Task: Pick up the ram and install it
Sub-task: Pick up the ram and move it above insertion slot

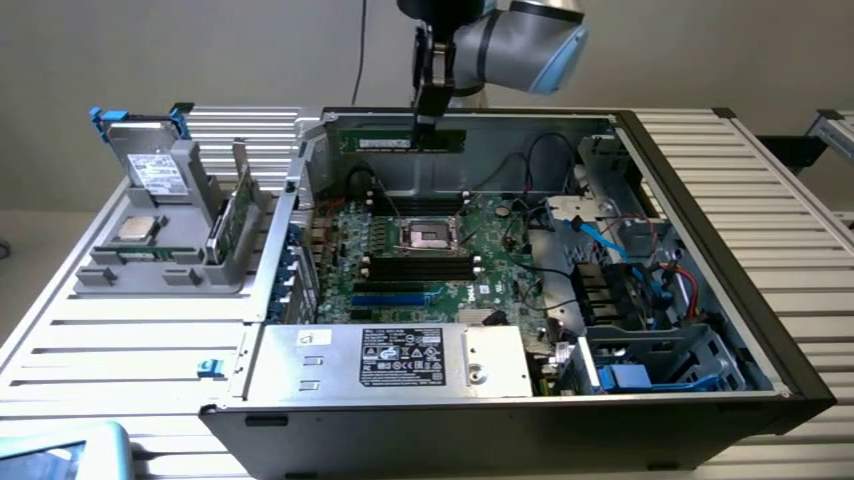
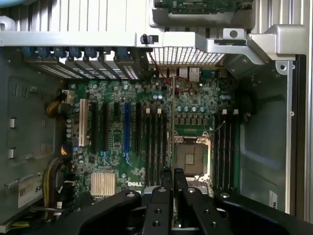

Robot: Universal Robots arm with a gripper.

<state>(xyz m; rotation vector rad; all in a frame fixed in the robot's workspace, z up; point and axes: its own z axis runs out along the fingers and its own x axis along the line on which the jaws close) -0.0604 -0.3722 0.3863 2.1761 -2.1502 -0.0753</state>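
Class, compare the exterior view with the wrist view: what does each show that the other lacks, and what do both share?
Exterior view: the ram face-on, held above the open case by the shut gripper, plus the drive and processor chip on the stand beside it. Wrist view: a top-down look at the motherboard, with readable Dell lettering. Both: the gripper, motherboard and processor socket.

An open computer case point(image 1: 467, 430) lies on its side on a slatted desk point(image 1: 120, 340). Its green motherboard point(image 1: 400, 270) and processor socket point(image 1: 430, 235) are exposed behind a silver power supply point(image 1: 400, 358). At the exterior view's left, a grey stand point(image 1: 160, 272) carries a blue-clipped drive point(image 1: 158, 170) and a square silver chip point(image 1: 138, 228).
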